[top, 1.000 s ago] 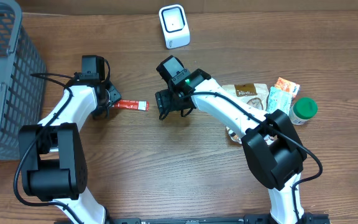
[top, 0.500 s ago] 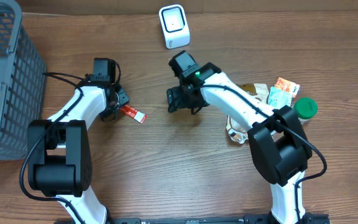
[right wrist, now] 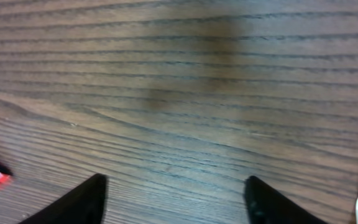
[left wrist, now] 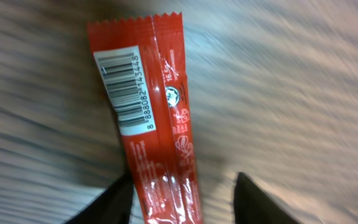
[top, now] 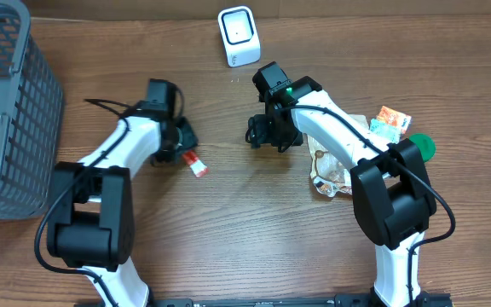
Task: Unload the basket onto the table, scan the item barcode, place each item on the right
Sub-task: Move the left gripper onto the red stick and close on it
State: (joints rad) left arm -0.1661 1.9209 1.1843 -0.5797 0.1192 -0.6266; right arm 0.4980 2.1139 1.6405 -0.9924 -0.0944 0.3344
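The scan is not yet done. The red packet [left wrist: 160, 124] lies left of the table's middle, toward 9 o'clock. The white scanner [top: 239, 36] stands well apart, at 1 o'clock from it. The packet's end runs between the fingers of the left gripper [top: 183, 151], against one and clear of the other, so I cannot tell if it is pinched. Its barcode [left wrist: 124, 87] shows plainly. The right gripper [top: 267, 139] hangs spread and empty. Remaining: bring the barcode before the scanner.
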